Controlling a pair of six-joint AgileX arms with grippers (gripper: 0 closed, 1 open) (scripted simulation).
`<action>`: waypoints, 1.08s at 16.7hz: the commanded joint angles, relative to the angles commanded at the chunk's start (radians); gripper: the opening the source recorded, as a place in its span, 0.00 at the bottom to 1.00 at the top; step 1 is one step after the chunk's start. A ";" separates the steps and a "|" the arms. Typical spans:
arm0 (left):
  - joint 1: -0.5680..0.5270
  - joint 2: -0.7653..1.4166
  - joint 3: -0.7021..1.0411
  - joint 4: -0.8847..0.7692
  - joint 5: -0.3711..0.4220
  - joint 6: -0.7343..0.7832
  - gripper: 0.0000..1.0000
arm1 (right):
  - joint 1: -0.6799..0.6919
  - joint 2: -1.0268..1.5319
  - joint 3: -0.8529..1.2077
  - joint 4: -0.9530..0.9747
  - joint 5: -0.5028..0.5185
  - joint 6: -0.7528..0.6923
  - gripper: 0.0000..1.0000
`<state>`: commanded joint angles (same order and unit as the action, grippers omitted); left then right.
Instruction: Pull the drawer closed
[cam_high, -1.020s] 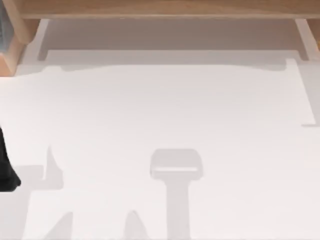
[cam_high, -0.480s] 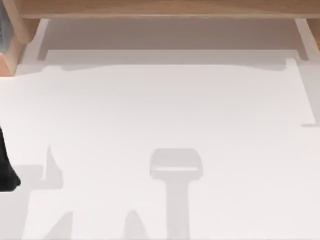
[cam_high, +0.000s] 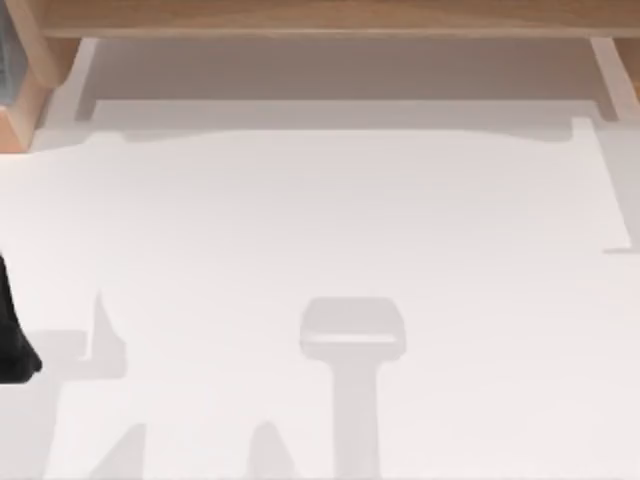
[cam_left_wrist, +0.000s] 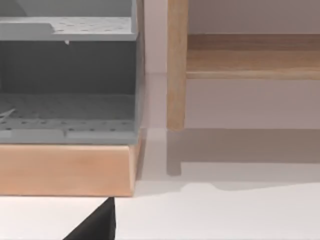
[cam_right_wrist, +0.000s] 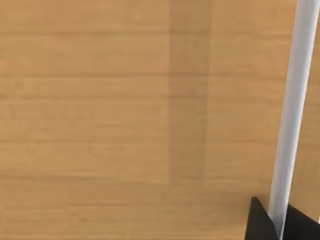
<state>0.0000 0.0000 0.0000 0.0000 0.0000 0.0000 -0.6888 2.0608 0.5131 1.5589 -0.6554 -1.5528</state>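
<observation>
- A raised light-wood shelf on legs stands along the far edge of the top view, with its beige-grey shadow on the white table.
- Its long axis runs left to right across the table.
- The right gripper (cam_right_wrist: 277, 222) is up close against light-wood grain, dark fingertips straddling a thin white bar (cam_right_wrist: 292, 110). I can't tell whether they're actually clamped on it.
- I'd guess the right arm is the nearer one doing the work.
- The left arm (cam_high: 12, 330) sits parked at the table's left edge, facing a grey shelved cabinet (cam_left_wrist: 67, 75), and I can't tell its claw state.
</observation>
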 joint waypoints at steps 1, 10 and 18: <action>0.000 0.000 0.000 0.000 0.000 0.000 1.00 | -0.002 0.002 -0.001 -0.002 0.001 0.002 0.00; 0.000 0.000 0.000 0.000 0.000 0.000 1.00 | 0.107 0.078 0.204 -0.132 0.110 0.001 0.00; 0.000 0.000 0.000 0.000 0.000 0.000 1.00 | 0.124 0.099 0.254 -0.165 0.133 0.002 0.00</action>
<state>0.0000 0.0000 0.0000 0.0000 0.0000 0.0000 -0.5652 2.1593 0.7674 1.3937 -0.5221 -1.5505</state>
